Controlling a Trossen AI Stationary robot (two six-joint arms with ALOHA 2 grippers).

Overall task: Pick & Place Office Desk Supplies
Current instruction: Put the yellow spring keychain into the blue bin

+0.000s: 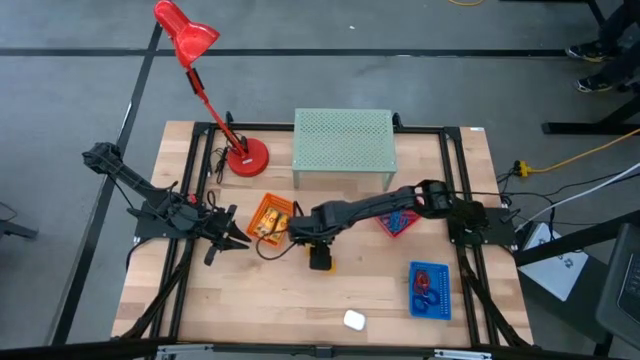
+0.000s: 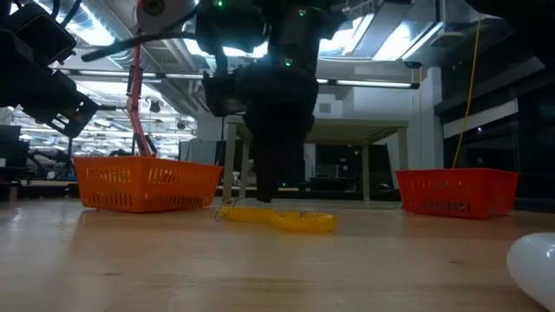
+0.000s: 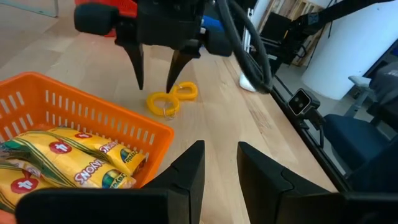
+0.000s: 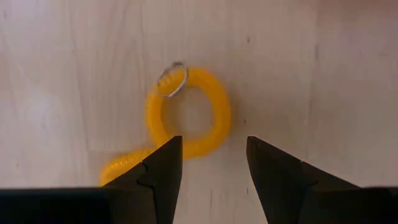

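Note:
A yellow coiled loop (image 4: 186, 118) with a small metal ring lies flat on the wooden table, near its middle (image 1: 321, 263). My right gripper (image 4: 214, 162) hangs open just above it, fingers pointing down, one on each side of the loop's near part, apparently clear of it. My left gripper (image 3: 221, 165) waits open at the table's left side (image 1: 240, 240), with nothing between its fingers. Beside it stands an orange mesh basket (image 1: 270, 218) holding yellow printed tubes (image 3: 81, 165). There is a red mesh basket (image 1: 397, 222) right of centre. A blue mesh basket (image 1: 430, 290) with coloured loops sits near the front right.
A red desk lamp (image 1: 243, 158) stands at the far left. A pale green mesh riser (image 1: 344, 148) stands at the far middle. A small white object (image 1: 354, 320) lies near the front edge. Bare wood lies between the baskets and in front of the loop.

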